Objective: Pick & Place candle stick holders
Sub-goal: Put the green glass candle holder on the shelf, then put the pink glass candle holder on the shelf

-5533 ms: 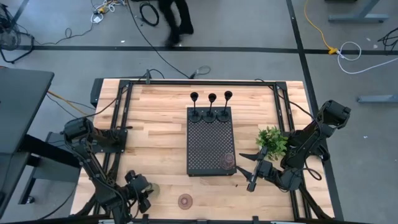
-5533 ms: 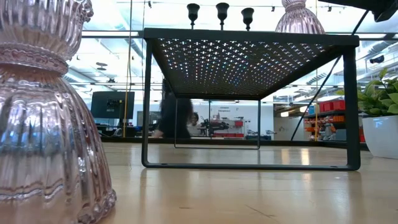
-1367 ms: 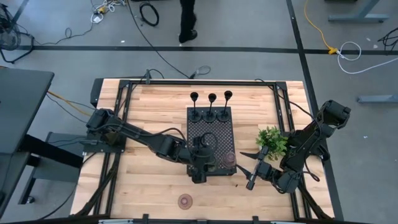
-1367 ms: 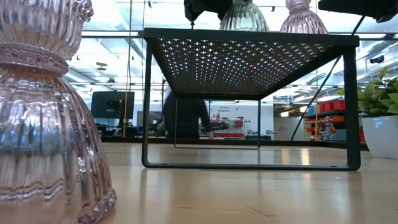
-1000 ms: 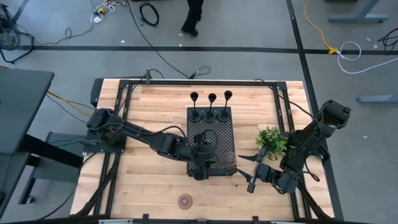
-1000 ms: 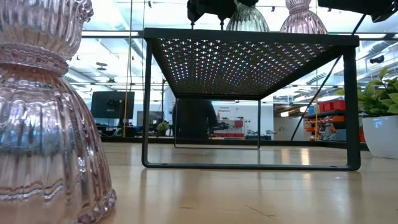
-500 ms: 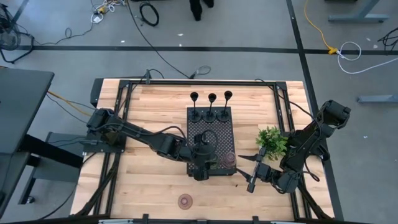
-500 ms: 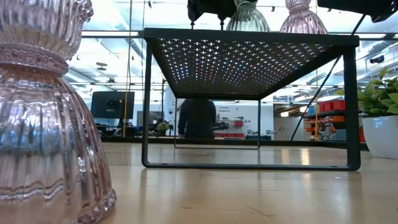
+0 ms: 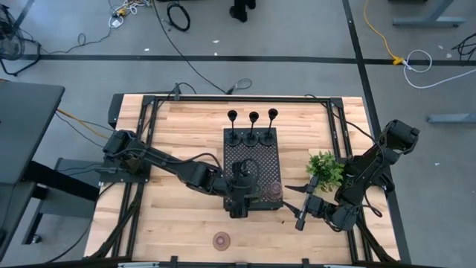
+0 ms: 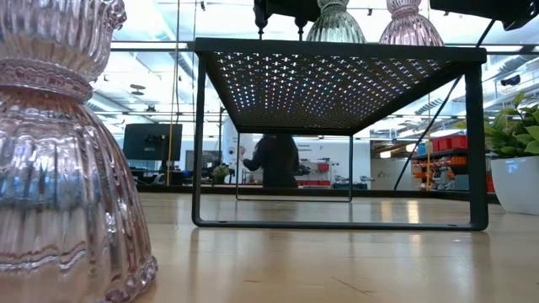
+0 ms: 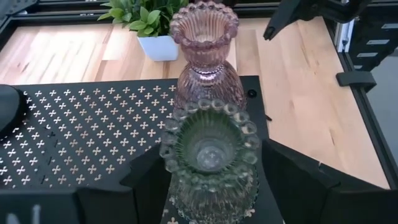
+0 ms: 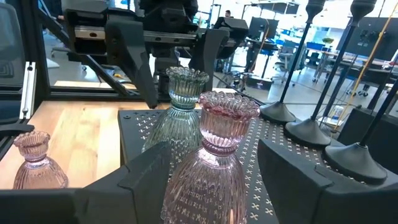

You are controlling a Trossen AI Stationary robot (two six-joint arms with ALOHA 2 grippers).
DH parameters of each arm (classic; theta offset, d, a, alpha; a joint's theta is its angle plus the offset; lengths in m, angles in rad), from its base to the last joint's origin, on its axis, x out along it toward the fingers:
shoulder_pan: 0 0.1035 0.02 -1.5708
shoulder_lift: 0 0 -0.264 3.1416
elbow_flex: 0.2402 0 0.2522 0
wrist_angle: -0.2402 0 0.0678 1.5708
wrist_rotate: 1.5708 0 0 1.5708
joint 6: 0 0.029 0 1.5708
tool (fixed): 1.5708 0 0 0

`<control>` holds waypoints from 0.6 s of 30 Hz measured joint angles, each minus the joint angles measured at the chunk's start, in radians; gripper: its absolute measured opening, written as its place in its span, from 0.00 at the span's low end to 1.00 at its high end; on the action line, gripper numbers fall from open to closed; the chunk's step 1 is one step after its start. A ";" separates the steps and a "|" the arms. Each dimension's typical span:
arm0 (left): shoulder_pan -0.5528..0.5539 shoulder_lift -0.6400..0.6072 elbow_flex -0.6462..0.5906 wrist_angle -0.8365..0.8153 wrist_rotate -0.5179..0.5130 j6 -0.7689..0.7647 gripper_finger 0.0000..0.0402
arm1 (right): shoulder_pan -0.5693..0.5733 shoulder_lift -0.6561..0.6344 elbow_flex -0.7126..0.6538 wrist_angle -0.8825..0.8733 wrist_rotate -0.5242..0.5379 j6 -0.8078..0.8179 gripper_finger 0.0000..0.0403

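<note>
Left wrist view: the olive holder is seen upright on the black tray, touching the pink holder, between the left gripper open jaws. The right gripper, jaws open, is kept beside the tray.

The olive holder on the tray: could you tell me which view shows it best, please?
Left wrist view: the olive holder fills it, rim and ribs clear. The right wrist view shows its side, the low view only its body, and the high view hides it under the left gripper.

Bright, even overhead light; soft shadows; blurred near-lens pink holder.
</note>
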State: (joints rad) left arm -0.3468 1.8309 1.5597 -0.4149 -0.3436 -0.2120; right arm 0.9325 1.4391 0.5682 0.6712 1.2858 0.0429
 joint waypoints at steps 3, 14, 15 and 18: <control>0.000 0.000 0.000 -0.001 0.001 0.001 0.64 | 0.000 0.000 0.000 0.000 0.000 0.000 0.60; 0.001 -0.013 0.000 -0.035 -0.016 0.015 0.68 | 0.000 0.000 0.000 0.000 -0.002 0.002 0.60; 0.001 -0.019 0.001 -0.040 -0.022 0.015 0.68 | 0.000 0.000 0.000 0.000 -0.002 0.002 0.60; 0.001 -0.042 0.002 -0.096 -0.037 -0.001 0.68 | 0.000 0.000 0.000 0.000 -0.003 0.003 0.60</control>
State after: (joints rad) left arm -0.3459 1.7889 1.5612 -0.5109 -0.3807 -0.2130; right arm 0.9325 1.4391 0.5678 0.6712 1.2829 0.0458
